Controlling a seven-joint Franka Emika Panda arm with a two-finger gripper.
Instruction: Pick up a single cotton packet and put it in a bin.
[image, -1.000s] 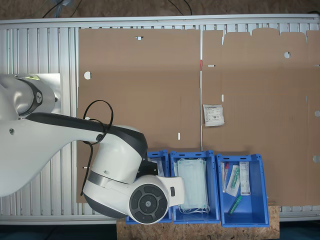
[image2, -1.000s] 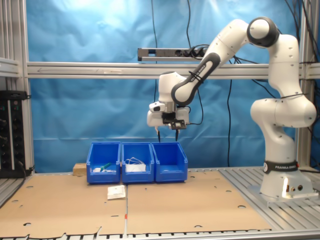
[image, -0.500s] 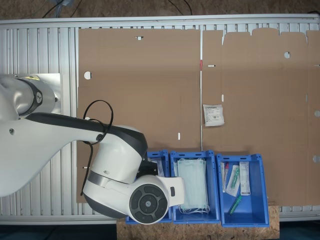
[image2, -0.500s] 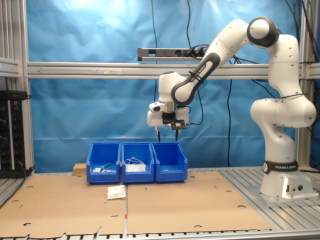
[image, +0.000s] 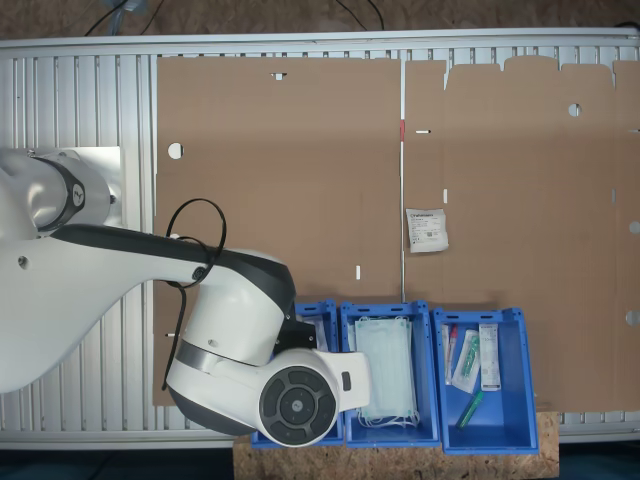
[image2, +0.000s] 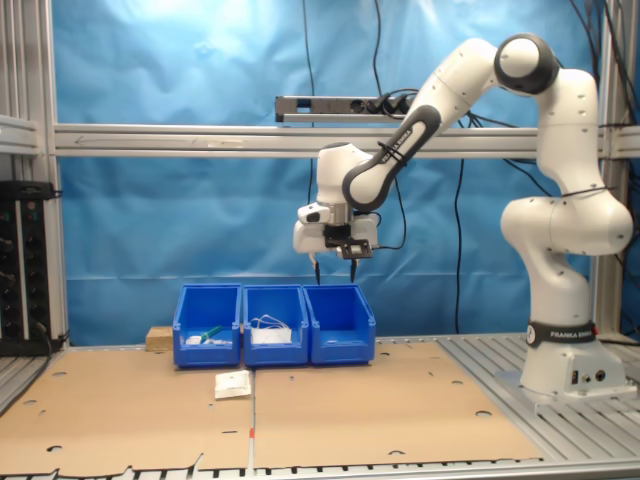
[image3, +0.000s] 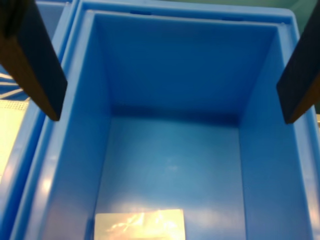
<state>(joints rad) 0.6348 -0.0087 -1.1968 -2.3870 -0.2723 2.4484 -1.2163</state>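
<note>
The end effector (image2: 340, 258) hangs well above the bin (image2: 341, 326), its two dark fingers (image3: 33, 60) spread wide with nothing between them. In the wrist view the bin (image3: 75, 165) lies directly below, its blue floor mostly bare, with one whitish cotton packet (image3: 140, 224) lying flat against the wall at the picture's lower edge.

The bin is the end one of three blue bins standing in a row along one edge of the desk (image: 280, 150), on brown cardboard sheets. The middle bin (image: 388, 372) holds pale green masks (image: 385, 368); the far bin (image: 482, 378) holds tubes and syringes. In the first exterior view the arm (image: 230, 330) covers most of the task's bin (image: 318, 312).

A second cotton packet (image: 427, 230) lies flat on the cardboard, well apart from the bins, toward the middle of the desk; the second exterior view shows it (image2: 232, 384) in front of the row.
</note>
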